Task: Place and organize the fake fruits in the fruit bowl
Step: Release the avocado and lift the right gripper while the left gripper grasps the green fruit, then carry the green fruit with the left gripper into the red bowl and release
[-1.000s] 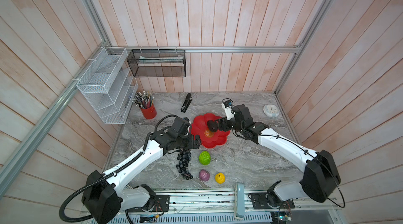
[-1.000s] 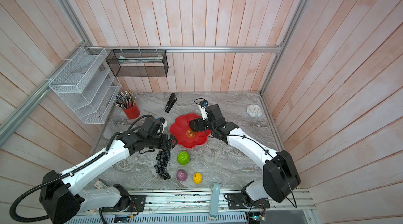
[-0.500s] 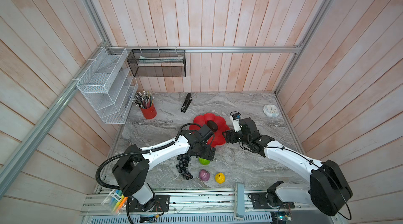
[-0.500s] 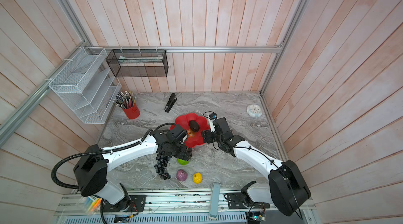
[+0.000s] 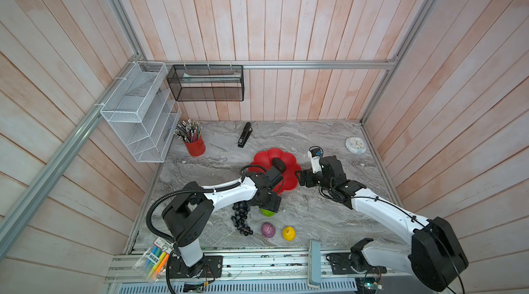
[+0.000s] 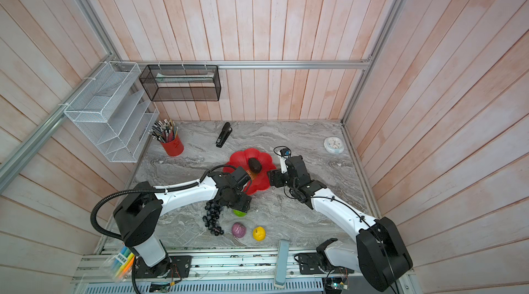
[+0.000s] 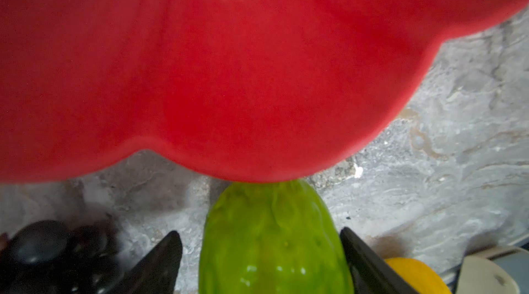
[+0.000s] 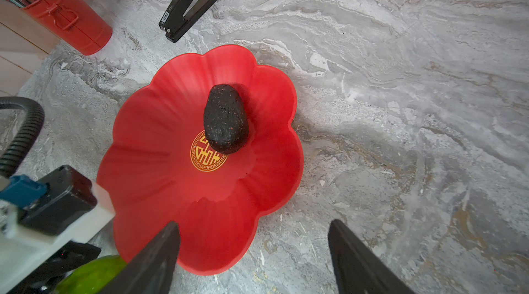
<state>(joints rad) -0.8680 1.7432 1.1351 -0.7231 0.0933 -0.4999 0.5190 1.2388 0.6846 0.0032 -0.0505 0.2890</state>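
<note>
We count one of five fruits done: the avocado (image 5: 279, 164) lies inside the red bowl (image 5: 264, 158), partly over its gold centre mark. The other four are on the table (image 5: 315, 215), in front of the bowl. The green fruit (image 7: 272, 244) sits just beside the bowl's near rim, with the left gripper (image 5: 269, 206) down over it and a jaw on each side. One jaw looks to touch it and a sliver of table shows beside the other, so we cannot tell whether it is gripped. The grapes (image 5: 242, 216), the purple fruit (image 5: 268, 230) and the yellow fruit (image 5: 288, 233) lie untouched nearer the front edge. The right gripper (image 5: 300, 178) hangs at the bowl's right rim, jaws wide and empty. We judge the green fruit is the step in hand, with three more and any tidying left.
</note>
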